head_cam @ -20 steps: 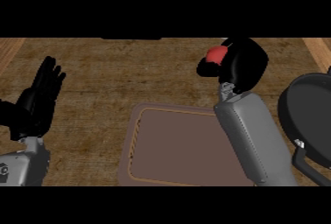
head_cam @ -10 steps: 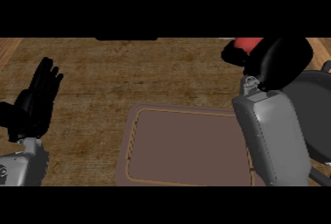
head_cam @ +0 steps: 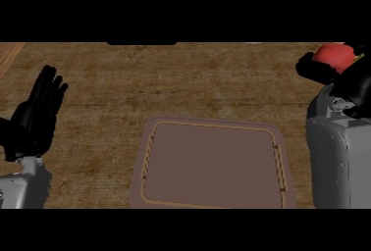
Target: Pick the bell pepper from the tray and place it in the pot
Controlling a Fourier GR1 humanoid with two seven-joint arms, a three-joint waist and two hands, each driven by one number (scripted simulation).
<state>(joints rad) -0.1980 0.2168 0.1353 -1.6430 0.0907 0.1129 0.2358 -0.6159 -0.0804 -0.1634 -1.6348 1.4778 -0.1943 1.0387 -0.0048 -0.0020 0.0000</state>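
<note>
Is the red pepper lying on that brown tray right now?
No, the bell pepper sits in the curled right robot hand at the view's upper right, off to the side of the tray.

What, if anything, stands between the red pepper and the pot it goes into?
Nothing visible does. The right hand is curled round the bell pepper at the far right, beyond the tray. The pot does not show here; the right forearm covers that side.
</note>
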